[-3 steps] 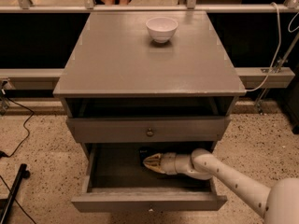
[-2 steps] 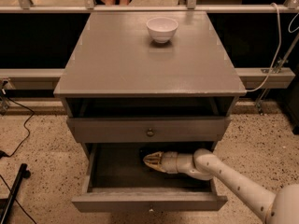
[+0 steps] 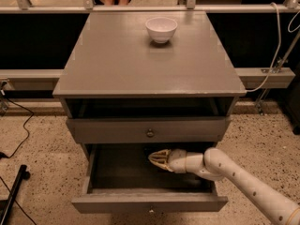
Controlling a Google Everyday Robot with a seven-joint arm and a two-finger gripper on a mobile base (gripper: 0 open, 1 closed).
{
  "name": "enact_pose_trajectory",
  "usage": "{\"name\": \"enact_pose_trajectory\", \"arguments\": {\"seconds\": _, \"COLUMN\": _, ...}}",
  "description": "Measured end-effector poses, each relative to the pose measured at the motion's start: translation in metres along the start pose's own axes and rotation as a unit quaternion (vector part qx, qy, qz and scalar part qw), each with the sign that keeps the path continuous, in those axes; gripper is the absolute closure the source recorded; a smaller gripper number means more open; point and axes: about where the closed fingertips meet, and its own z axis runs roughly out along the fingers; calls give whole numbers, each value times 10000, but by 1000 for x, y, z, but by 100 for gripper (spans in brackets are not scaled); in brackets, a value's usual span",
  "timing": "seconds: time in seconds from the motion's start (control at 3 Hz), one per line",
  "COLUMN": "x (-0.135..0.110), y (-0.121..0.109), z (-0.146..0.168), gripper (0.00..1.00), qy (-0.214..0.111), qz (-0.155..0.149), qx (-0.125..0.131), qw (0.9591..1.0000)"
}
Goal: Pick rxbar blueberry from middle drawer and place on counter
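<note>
The middle drawer (image 3: 149, 203) is pulled open at the bottom of the grey cabinet. My gripper (image 3: 155, 157) reaches into it from the right, low over the dark drawer floor near the back middle. The pale arm (image 3: 234, 175) comes in over the drawer's right side. I cannot make out the rxbar blueberry; the drawer's inside is dark around the gripper. The counter (image 3: 136, 60) is the flat grey top of the cabinet, well above the gripper.
A white bowl (image 3: 161, 28) stands at the back of the counter. The drawer with the round brass knob (image 3: 150, 133) is shut just above the gripper. Cables (image 3: 14, 121) and a black pole lie on the speckled floor at the left.
The gripper has shifted slightly to the right inside the open drawer.
</note>
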Motion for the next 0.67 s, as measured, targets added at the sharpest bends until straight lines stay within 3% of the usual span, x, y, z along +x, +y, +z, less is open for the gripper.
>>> {"name": "enact_pose_trajectory", "arguments": {"seconds": 0.33, "x": -18, "y": 9, "z": -24, "gripper": 100, "qy": 84, "qz": -40, "qx": -88, "qw": 9999}}
{"name": "enact_pose_trajectory", "arguments": {"seconds": 0.67, "x": -22, "y": 28, "z": -51, "gripper": 100, "qy": 80, "qz": 122, "qx": -100, "qw": 9998}}
